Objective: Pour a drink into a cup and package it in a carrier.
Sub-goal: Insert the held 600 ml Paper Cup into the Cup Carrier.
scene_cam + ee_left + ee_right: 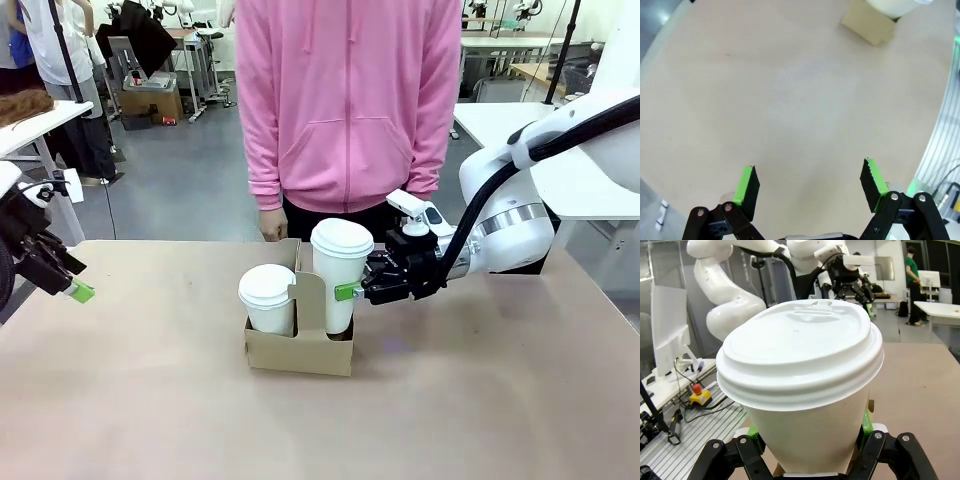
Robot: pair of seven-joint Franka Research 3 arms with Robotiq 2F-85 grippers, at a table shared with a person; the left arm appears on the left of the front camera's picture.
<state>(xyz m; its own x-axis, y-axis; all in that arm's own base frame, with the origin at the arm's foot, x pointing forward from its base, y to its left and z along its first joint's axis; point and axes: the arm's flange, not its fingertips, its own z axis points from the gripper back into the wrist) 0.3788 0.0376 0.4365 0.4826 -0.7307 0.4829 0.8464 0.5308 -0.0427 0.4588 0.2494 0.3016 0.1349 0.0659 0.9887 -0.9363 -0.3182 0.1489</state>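
Right hand [352, 292] clamped on cup [338, 275] mid-wall over carrier [298, 348]; thin paper, crushable, top-heavy. Left hand [810, 187] spread, empty.

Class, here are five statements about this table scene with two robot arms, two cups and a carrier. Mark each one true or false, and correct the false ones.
1. The right gripper is shut on the taller cup. True.
2. The left gripper is holding a lid. False: it is open and empty, off at the table's left side.
3. Both cups have white lids on. True; the shorter cup has one too.
4. The carrier is black plastic. False: it is brown cardboard.
5. The shorter cup stands on the table beside the carrier. False: it sits in the carrier's left slot.
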